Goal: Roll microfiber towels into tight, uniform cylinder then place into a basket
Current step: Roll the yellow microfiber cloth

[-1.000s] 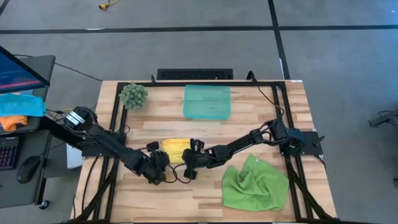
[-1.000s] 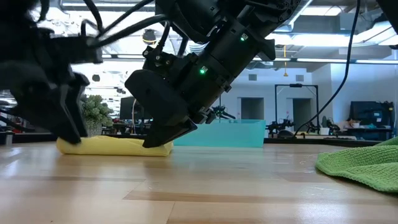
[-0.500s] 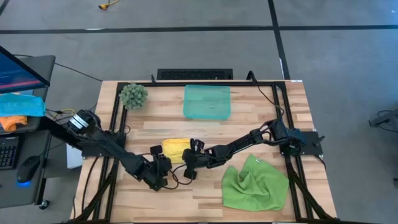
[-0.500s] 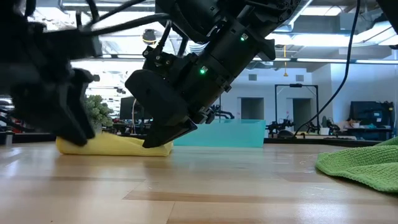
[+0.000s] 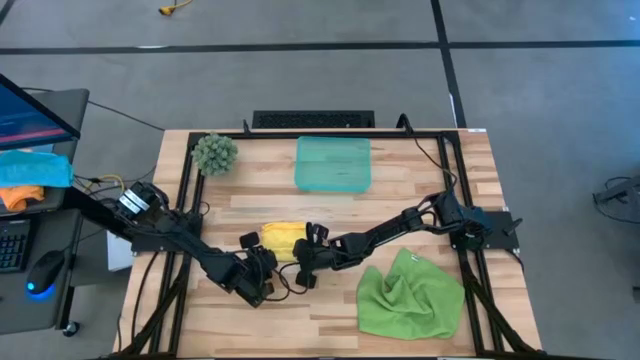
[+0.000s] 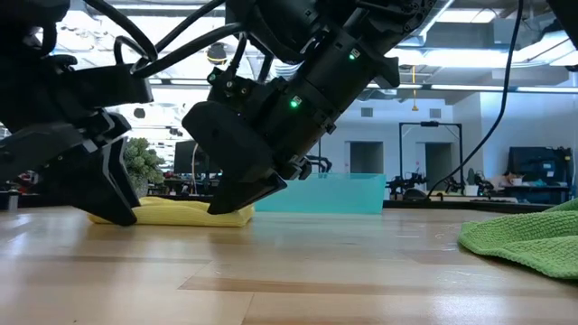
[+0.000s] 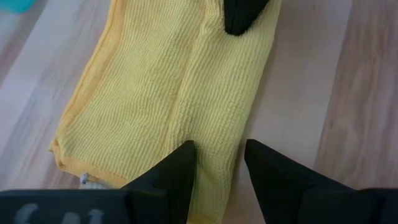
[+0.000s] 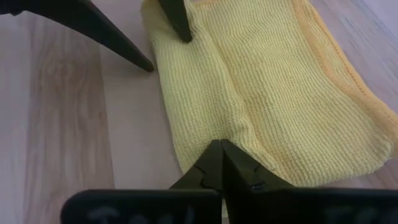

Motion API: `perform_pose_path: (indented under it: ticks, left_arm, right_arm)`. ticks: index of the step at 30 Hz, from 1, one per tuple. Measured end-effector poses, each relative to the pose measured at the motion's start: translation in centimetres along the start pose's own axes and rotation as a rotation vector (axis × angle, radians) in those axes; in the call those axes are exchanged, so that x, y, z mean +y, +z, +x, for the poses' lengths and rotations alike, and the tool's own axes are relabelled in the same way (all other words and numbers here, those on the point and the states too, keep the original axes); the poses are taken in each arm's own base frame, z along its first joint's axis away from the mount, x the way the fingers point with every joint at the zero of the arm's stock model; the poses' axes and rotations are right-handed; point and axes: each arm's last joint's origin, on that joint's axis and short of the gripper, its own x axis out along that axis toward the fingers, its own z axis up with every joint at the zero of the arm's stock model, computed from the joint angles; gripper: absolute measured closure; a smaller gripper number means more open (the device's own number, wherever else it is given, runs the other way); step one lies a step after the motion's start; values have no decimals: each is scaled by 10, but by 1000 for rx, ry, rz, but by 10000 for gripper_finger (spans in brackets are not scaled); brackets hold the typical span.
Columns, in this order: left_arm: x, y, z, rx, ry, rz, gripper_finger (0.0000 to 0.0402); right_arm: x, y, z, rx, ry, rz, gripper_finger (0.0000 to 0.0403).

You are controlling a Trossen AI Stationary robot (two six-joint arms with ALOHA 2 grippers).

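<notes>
Folded bright yellow microfiber towel | lain mid-table, at 6 o'clock from the teal translucent plastic basket | near edge straddled by parted left gripper | right gripper clenched against fold, apparently to start rolling.

No words, labels, brand names, numbers or signs can be read anywhere in these views, neither on the table nor in the room behind.
</notes>
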Motion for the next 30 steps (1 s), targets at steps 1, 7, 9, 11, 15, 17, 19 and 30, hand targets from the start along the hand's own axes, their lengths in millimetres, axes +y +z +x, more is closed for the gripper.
perform_pose_path:
  ticks: [1,7,9,11,15,17,19,30]
  left_arm:
    - [0,0,0,6,-2,-2,258]
    - [0,-1,1,21,-12,-4,258]
    - [0,-1,1,24,-13,-4,258]
    - [0,-1,1,27,-15,-18,258]
    - [0,-2,1,40,-23,-58,258]
    - [0,-2,1,47,-29,-76,258]
    - [0,-2,1,48,-28,-102,258]
    - [-1,-1,1,44,-42,-173,258]
  right_arm:
    - [0,0,0,0,0,2,375]
    - [0,0,0,9,19,34,355]
    - [0,0,0,9,20,34,348]
    - [0,1,0,10,20,20,344]
    - [-1,9,-9,56,10,-83,340]
    - [-4,15,-16,83,-3,-121,340]
    - [-6,22,-28,93,-33,-162,340]
    - [7,30,-72,41,-58,-422,340]
